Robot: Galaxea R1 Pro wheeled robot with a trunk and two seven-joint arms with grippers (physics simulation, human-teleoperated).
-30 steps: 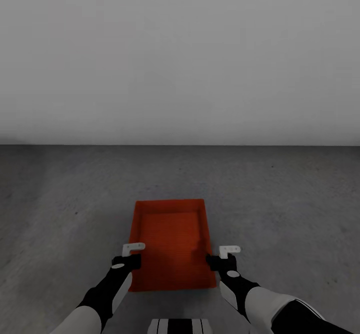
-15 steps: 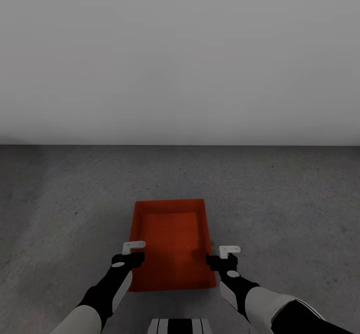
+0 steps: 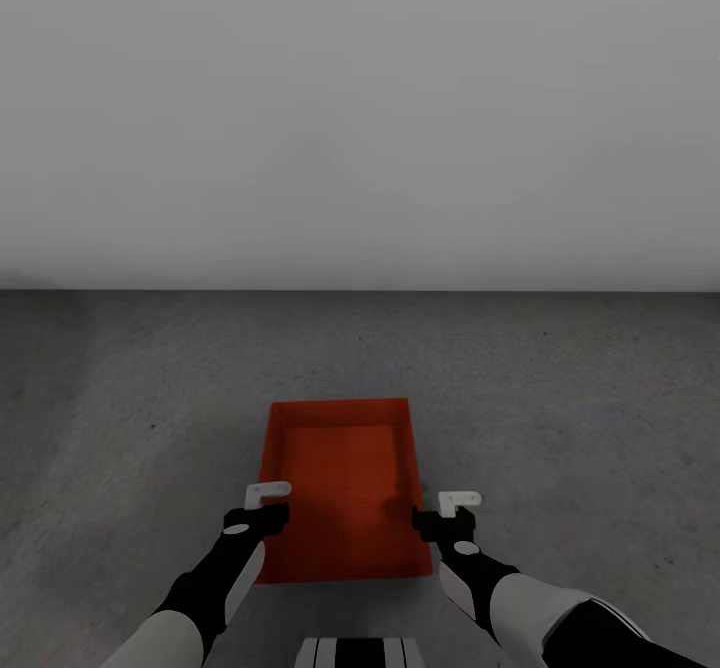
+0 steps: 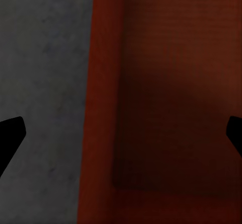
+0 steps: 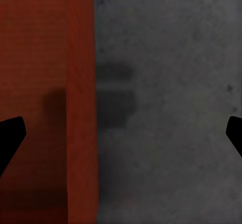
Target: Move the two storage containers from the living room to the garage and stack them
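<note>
Nothing moved since half second ago. Storage container [image 3: 340, 488] empty on floor [image 3: 560, 398]; my left pincer [image 3: 262, 508] and right pincer [image 3: 440, 513] both spread, released, flanking its side walls.

From the head we look forward and down over both arms at the grey floor [image 3: 560, 398] and the white wall [image 3: 360, 108] behind it. Our two wrist cameras look steeply down from close by. All three views share the orange-red container [image 3: 345, 483]: the left wrist sees its left wall [image 4: 101, 108], the right wrist its right wall [image 5: 80, 108].
</note>
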